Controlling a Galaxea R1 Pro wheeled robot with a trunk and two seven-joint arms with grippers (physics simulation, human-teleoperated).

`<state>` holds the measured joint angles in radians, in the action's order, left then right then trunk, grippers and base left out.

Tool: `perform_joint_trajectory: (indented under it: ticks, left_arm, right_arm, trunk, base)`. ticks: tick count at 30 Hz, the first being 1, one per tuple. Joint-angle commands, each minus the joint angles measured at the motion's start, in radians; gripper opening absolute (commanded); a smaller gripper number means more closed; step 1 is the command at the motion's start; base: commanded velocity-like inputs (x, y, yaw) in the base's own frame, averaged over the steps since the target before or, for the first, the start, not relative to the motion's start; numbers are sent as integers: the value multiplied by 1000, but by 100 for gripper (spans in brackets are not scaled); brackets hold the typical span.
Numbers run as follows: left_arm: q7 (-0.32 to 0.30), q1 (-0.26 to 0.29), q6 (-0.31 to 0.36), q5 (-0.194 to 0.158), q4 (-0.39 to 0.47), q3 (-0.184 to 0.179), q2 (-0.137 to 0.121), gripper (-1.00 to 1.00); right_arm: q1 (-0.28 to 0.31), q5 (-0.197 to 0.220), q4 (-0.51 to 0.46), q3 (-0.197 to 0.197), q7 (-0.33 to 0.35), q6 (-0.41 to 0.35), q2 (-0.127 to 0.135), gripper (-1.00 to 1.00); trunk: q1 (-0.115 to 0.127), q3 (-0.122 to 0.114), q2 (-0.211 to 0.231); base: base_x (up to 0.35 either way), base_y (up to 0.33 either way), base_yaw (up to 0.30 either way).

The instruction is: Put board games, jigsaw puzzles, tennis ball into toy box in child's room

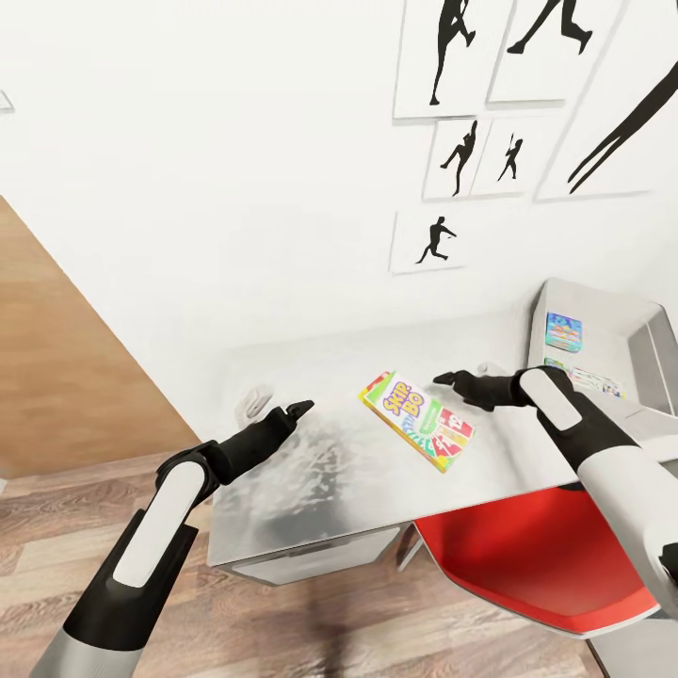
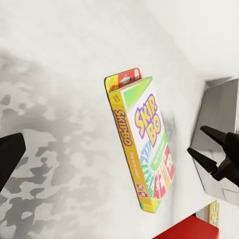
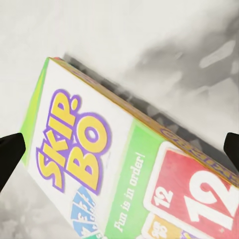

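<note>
Skip-Bo board game [image 1: 418, 421] lies flat on the grey table [image 1: 311, 490], just left of the toy box [image 1: 603, 353]. Right gripper [image 1: 450, 381] hangs above it, jaws spread wide, empty; left gripper [image 1: 294, 411] sits apart, its jaws unreadable.

Bright, even, diffuse light is rendered throughout. The white wall [image 1: 217, 169] is nearly washed out. Mottled grey reflections are seen on the glossy table [image 1: 320, 471], and a soft shadow is cast beside the Skip-Bo box [image 3: 124, 164]. The head view is tilted. Printing on the box is slightly softened in the right wrist view.
</note>
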<state>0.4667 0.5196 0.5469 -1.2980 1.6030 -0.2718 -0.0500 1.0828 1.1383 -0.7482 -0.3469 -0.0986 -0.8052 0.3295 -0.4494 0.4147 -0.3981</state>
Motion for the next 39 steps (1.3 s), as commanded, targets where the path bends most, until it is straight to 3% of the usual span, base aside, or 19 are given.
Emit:
perform_joint_trajectory:
  ticks: [1, 18, 39]
  left_arm:
    - [10, 1, -1, -11, 2, -1, -1, 100]
    - [10, 1, -1, -11, 2, -1, -1, 100]
    - [9, 2, -1, -11, 2, -1, 0, 100]
  right_arm:
    - [2, 11, 0, -5, -10, 0, 1, 100]
    - [7, 10, 8, -6, -10, 1, 0, 100]
    - [8, 11, 10, -7, -10, 0, 0, 100]
  trunk:
    - [-1, 2, -2]
    - [-1, 4, -2]
    - [-1, 33, -2]
  base:
    - [0, 0, 0]
    - [0, 0, 0]
    - [0, 0, 0]
